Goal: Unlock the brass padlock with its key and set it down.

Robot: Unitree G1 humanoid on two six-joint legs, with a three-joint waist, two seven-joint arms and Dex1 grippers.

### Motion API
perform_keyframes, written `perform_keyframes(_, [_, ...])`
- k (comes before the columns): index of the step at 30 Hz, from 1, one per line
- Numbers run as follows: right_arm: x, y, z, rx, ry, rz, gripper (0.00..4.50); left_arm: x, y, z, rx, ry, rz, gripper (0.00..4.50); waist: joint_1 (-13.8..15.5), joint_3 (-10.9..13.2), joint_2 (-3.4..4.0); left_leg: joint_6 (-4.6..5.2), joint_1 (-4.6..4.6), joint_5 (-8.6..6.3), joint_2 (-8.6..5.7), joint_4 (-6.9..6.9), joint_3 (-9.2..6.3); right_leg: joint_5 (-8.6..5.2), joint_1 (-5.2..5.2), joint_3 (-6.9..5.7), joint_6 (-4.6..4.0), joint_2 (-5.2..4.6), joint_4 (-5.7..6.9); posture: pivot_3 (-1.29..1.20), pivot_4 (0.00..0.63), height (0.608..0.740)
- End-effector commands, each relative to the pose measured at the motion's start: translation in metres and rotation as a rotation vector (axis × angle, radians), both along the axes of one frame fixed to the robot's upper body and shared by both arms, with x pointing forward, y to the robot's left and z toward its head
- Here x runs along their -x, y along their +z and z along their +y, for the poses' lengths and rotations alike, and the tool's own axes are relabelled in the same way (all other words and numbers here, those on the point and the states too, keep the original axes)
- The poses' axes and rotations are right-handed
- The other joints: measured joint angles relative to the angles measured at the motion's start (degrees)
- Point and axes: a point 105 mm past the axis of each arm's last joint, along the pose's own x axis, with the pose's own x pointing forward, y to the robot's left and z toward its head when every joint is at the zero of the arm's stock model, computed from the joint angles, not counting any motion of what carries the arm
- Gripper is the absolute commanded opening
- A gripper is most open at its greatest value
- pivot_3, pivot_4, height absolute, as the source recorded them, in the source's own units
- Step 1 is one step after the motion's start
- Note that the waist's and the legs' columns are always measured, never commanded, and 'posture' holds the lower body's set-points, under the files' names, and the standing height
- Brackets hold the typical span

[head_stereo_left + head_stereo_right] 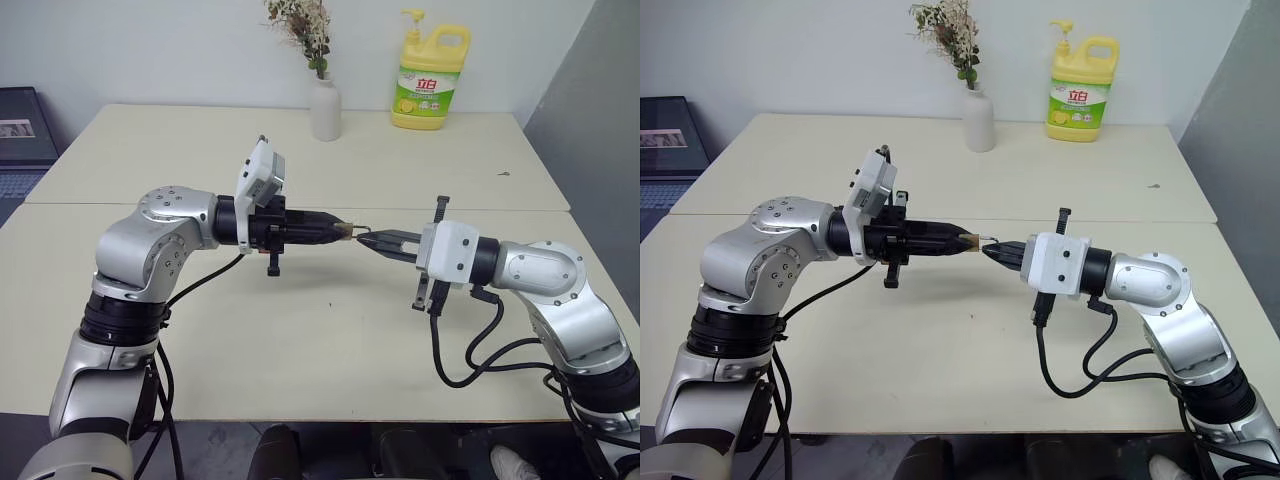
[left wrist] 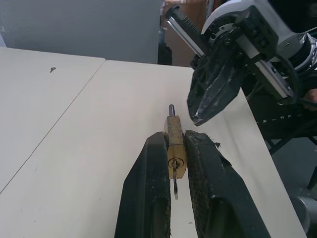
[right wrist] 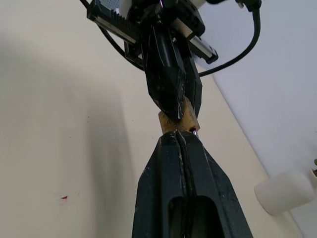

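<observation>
- Cream tabletops (image 1: 300, 340) fill your view, two of them butted along a seam, with a pale wall behind.
- Nearest you, at 9 o'clock of centre, your left gripper (image 1: 347, 233) reaches across toward 3 o'clock, raised above the table.
- Its two black fingers (image 2: 151, 183) are clamped on the brass padlock (image 2: 175, 151); you see the gold body pinched between them in the left wrist view, keyhole face toward the camera and the shackle end sticking out past the fingertips.
- Something thin and silver hangs below the keyhole; you cannot tell from these views whether it is the key.
- From 3 o'clock, your right gripper (image 1: 366, 238) points back at the left one, fingers pressed together with no gap, tips right at the padlock's outer end.
- Whether those tips pinch the shackle cannot be made out.
- Farther off, at 12 o'clock, a white vase (image 1: 325, 108) with dried flowers stands near the wall.
- Just toward 1 o'clock from it stands a yellow detergent bottle (image 1: 432, 85).
</observation>
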Motion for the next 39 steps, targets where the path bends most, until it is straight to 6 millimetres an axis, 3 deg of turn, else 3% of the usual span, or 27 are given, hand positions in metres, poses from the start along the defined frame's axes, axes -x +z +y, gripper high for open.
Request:
perform_keyframes(1, [0.0, 0.011, 0.002, -0.005, 0.014, -0.064, 0.0, 0.008, 0.008, -0.001, -0.005, -0.031, -0.048, 0.18, 0.0, 0.0, 0.0, 0.0, 0.0, 0.0, 0.0, 0.0, -0.01, 0.0, 0.0, -0.01, 0.0, 0.0, 0.0, 0.0, 0.15, 0.74])
perform_keyframes(18, [-0.009, 0.003, 0.0, 0.085, 0.064, -0.06, 0.0, 0.018, 0.005, 0.0, -0.014, -0.075, -0.02, 0.18, -0.2, 0.0, 0.01, 0.0, 0.0, 0.0, 0.0, -0.01, 0.0, 0.0, 0.0, -0.01, 0.0, 0.0, 0.0, 0.0, 0.15, 0.74])
perform_keyframes(39, [0.001, -0.012, 0.003, 0.145, 0.155, 0.014, 0.0, 0.021, 0.01, 0.002, 0.026, -0.075, 0.02, 0.18, -0.2, 0.0, 0.01, 0.0, 0.0, 0.0, 0.0, 0.0, -0.01, 0.0, 0.0, -0.01, 0.0, 0.0, 0.0, 0.0, 0.15, 0.74])
